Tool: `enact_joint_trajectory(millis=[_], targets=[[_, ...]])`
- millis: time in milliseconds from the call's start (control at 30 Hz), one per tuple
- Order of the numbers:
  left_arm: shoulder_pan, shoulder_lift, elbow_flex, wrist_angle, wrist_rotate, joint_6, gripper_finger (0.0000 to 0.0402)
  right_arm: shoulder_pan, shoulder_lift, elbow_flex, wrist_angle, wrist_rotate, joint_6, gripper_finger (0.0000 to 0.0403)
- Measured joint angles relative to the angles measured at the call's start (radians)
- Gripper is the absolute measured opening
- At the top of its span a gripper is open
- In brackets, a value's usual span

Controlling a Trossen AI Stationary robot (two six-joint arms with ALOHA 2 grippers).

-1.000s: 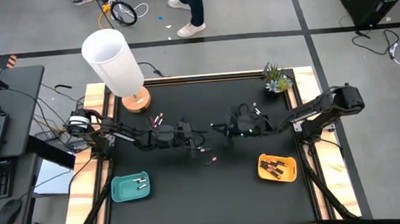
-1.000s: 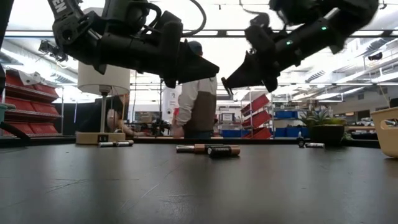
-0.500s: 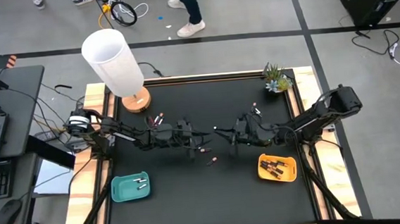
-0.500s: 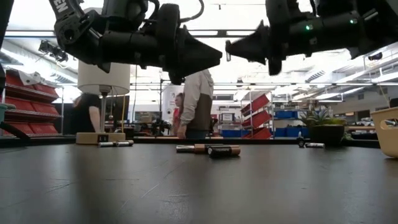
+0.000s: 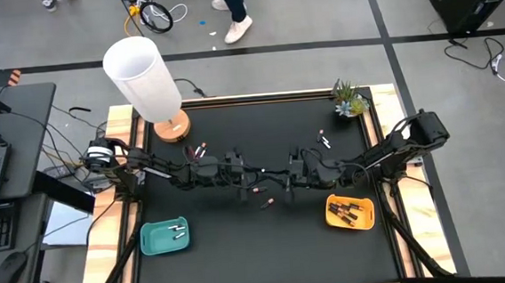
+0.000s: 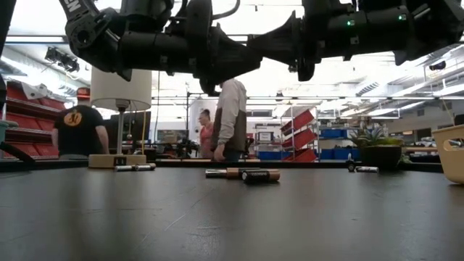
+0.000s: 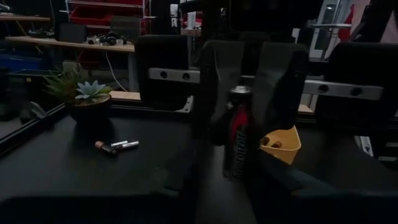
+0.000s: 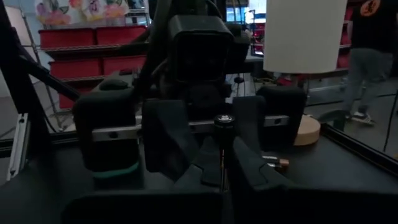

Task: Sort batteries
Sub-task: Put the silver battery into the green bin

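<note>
My left gripper (image 5: 262, 171) is over the table's middle, shut on a dark battery with a red band (image 7: 238, 134). My right gripper (image 5: 281, 173) faces it tip to tip. Its open fingers (image 7: 280, 81) stand on either side of the battery's silvery capped end (image 8: 222, 121). I cannot tell whether they touch it. Loose batteries lie on the black table below (image 5: 260, 190), at the far left (image 5: 201, 149) and at the far right (image 5: 324, 140). A teal tray (image 5: 153, 247) holds pale batteries. An orange tray (image 5: 365, 220) holds dark ones. My left gripper pinches the battery between its two fingers by the end away from the silvery cap (image 7: 233, 174). The battery stands out past the fingertips, lifted clear of the table. Its capped end is between my right gripper's fingers. The fingers hide the place of contact.
A white lamp (image 5: 144, 76) with a wooden foot stands at the far left corner. A small potted plant (image 5: 349, 99) stands at the far right corner. Wooden rails edge the table. People stand in the room beyond the table (image 6: 230, 119).
My right gripper has gone toward the table's left edge and a little nearer, up to my left gripper's tip. It has tipped from slanting down to level. My left gripper has also tipped up a little with the battery.
</note>
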State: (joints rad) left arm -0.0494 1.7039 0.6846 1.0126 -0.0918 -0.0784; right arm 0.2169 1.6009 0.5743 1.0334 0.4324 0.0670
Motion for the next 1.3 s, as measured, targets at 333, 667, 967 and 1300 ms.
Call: enact_joint_trajectory(millis=[333,667,967,1300], targets=[[0.002,0.002,-0.001,-0.001,0.012,0.024,0.0043,0.010,-0.002,0.002,-0.053,0.040,0.033,0.0026],[0.011,-0.052,-0.001,-0.069,0.010,0.016,0.0043,-0.029,-0.035,-0.001,-0.073,0.002,-0.023,0.0141],[-0.004,-0.398,0.007,-0.742,0.018,-0.089,0.0043,-0.036,-0.089,-0.001,-0.118,-0.007,-0.142,0.0150],[-0.077,-0.666,0.072,-1.586,0.232,-0.474,0.0043,-0.047,-0.082,-0.033,-0.117,-0.007,-0.147,0.0135]])
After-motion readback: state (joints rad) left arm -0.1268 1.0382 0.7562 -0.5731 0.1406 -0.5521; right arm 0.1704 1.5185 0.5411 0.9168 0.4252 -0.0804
